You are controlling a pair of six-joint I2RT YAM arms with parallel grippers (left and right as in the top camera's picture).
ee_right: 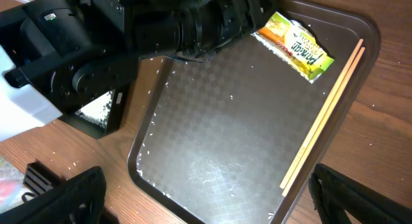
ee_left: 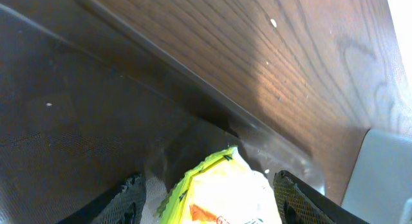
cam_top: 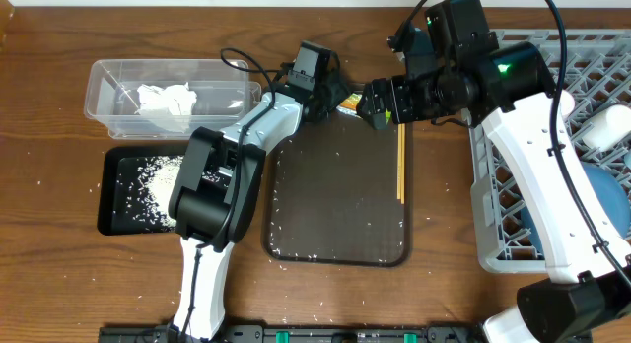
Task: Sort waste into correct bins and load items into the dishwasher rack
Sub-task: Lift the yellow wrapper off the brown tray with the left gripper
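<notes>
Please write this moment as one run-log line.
left gripper: jaws open around snack wrapper | right gripper: open, above brown tray | chopsticks: on tray

Table (cam_top: 49, 274) bears tub (cam_top: 96, 97), black tray (cam_top: 106, 222), brown tray (cam_top: 335, 205), rack (cam_top: 490, 235).

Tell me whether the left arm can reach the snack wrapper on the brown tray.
Probably yes: the snack wrapper lies bare between the left arm's open fingers, nothing covering it; the chopsticks lie apart.

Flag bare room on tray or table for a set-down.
Free: middle and near half of the dark brown serving tray, between its left rim and the thin wooden chopsticks, only stray rice grains. Also the wooden table strip between tray and light-grey lattice rack. Crowded: far corner, left tool and right tool at the green-yellow snack wrapper.
</notes>
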